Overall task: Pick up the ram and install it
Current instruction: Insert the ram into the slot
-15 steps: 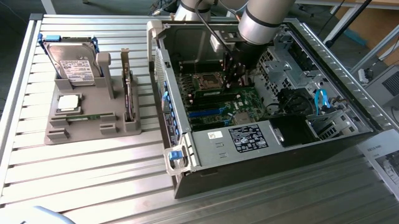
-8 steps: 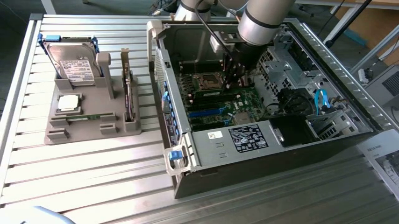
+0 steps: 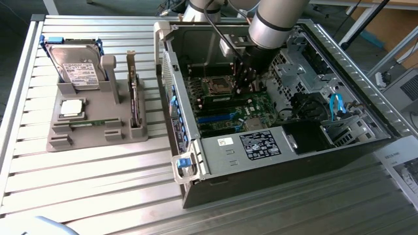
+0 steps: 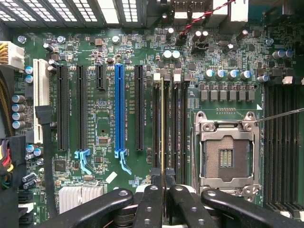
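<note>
Hard drive (image 3: 77, 68), processor (image 3: 72, 108), expansion card (image 3: 135, 98)

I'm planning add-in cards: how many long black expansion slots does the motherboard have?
3 long black slots: two lie between the white slot and the short black slot; the third is beside the blue slot. None seems hidden.

clearance | case (image 3: 196, 161) open on top, entry from above | end effector (image 4: 163, 181) clamped on ram (image 4: 162, 118) betw. mem slots, tight | CPU socket (image 4: 227, 156) just beside | drive cage (image 3: 353, 127) + cables (image 3: 336, 105) block exterior view's right | surface (image 3: 98, 196) bare along edge nearest exterior cam
</note>
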